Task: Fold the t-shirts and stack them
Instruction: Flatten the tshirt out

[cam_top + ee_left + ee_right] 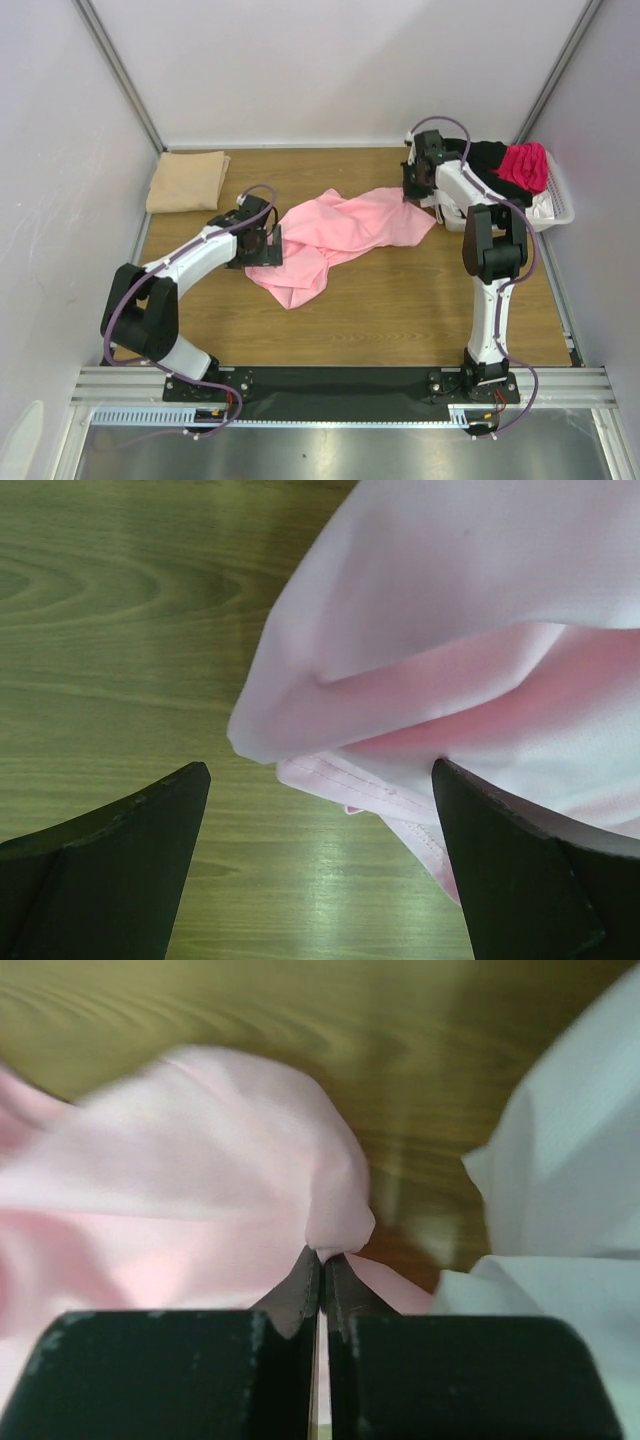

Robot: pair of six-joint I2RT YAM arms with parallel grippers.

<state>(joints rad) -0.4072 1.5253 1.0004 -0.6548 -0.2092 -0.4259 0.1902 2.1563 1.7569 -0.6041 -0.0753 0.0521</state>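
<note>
Right now the light pink t-shirt (340, 232) is lying crumpled across the middle of the wooden table (400, 310), running from a bunched, folded-over heap at its near-left end to a narrower end at the far right. Its cloth is rumpling into soft ridges, and a stitched hem is showing along one edge in the left wrist view. A tan t-shirt (187, 181) is sitting folded flat in the far left corner, well apart from the pink one.

The left arm (190, 260) is reaching forward with its elbow low. The left gripper (320, 770) is hovering at the pink shirt's left edge with its jaws spread wide and nothing pinched between them. The right arm (490, 250) is standing tall with its elbow raised and its wrist angling down. The right gripper (322, 1265) is pinching a fold at the pink shirt's far right end, fingers pressed tight together on the cloth.

Against the right wall a white plastic basket (562, 208) is holding a black t-shirt (488, 158) and a magenta t-shirt (525, 165) piled together. A white t-shirt (560, 1220) is lying just beside the pinched fold. Whether it is hanging from the basket is hard to tell.
</note>
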